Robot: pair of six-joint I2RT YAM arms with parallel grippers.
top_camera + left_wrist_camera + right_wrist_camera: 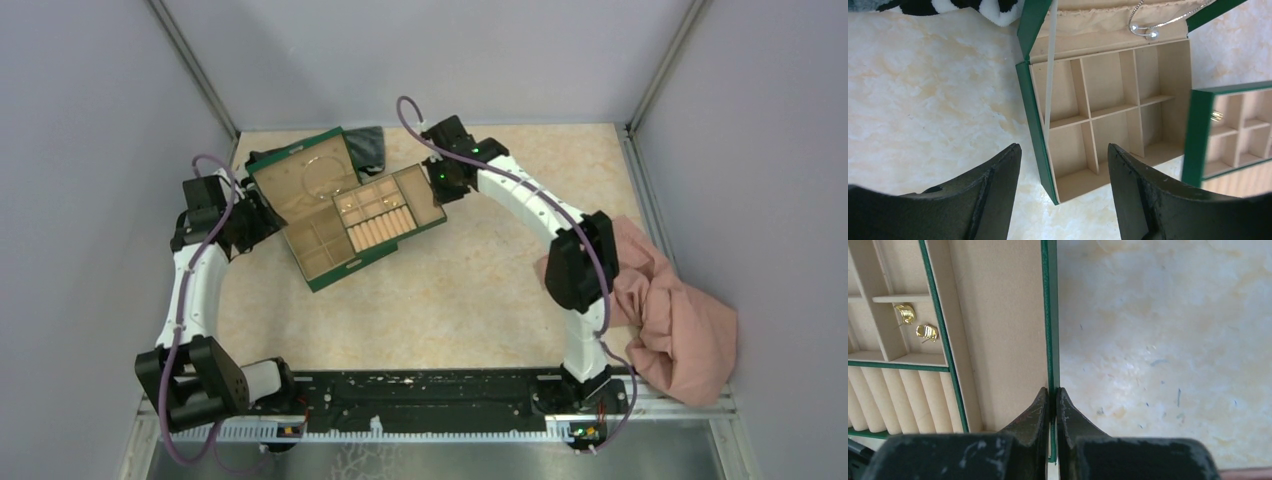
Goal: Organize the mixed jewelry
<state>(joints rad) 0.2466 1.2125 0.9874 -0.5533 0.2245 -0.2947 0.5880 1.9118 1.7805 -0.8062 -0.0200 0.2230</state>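
Right now your right gripper [1053, 396] is clamped on the thin side wall of the green box [1050, 315], with the gold earrings [926, 332] in a compartment at upper left. Your left gripper [1064, 160], fingers spread, hangs nearer the silvery hoop [1149, 33], which lies ahead at upper right in the lid, nothing between.

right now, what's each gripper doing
left gripper: open, holding nothing
right gripper: closed on the box wall
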